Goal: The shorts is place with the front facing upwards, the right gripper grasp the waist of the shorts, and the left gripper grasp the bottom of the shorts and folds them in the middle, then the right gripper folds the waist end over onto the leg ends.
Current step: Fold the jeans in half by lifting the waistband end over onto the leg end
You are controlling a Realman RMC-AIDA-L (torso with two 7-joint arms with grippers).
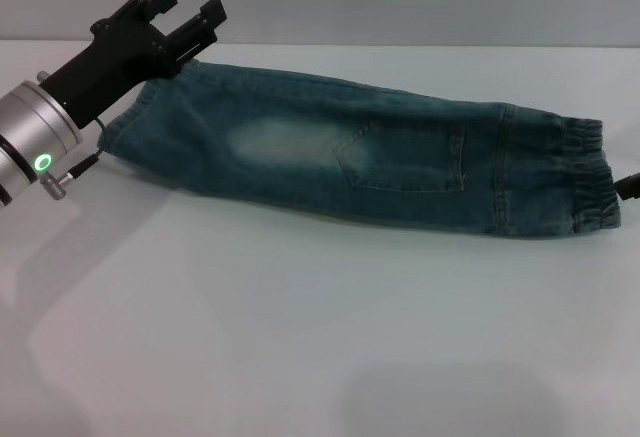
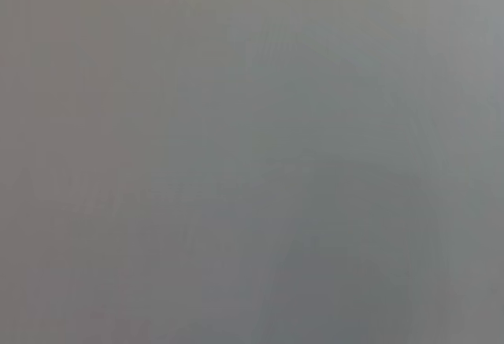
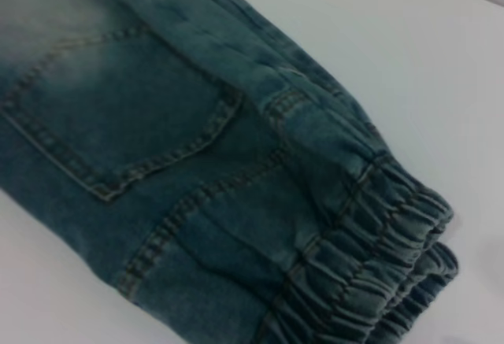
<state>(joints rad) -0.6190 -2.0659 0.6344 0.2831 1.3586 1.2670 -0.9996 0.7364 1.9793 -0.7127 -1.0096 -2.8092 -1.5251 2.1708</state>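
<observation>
The blue denim shorts (image 1: pixel 370 152) lie folded lengthwise across the white table, with a pocket (image 1: pixel 405 162) facing up. The leg ends (image 1: pixel 140 127) point left and the elastic waist (image 1: pixel 590 177) points right. My left gripper (image 1: pixel 187 12) hovers by the far corner of the leg ends, open, with nothing between its fingers. Only a dark tip of my right gripper (image 1: pixel 630 185) shows, at the picture's right edge just beside the waist. The right wrist view looks closely at the gathered waist (image 3: pixel 378 257) and the pocket (image 3: pixel 118 116). Only a blank grey surface fills the left wrist view.
The white table (image 1: pixel 300 337) spreads wide in front of the shorts. Its far edge (image 1: pixel 400 45) runs just behind them, with a grey wall beyond.
</observation>
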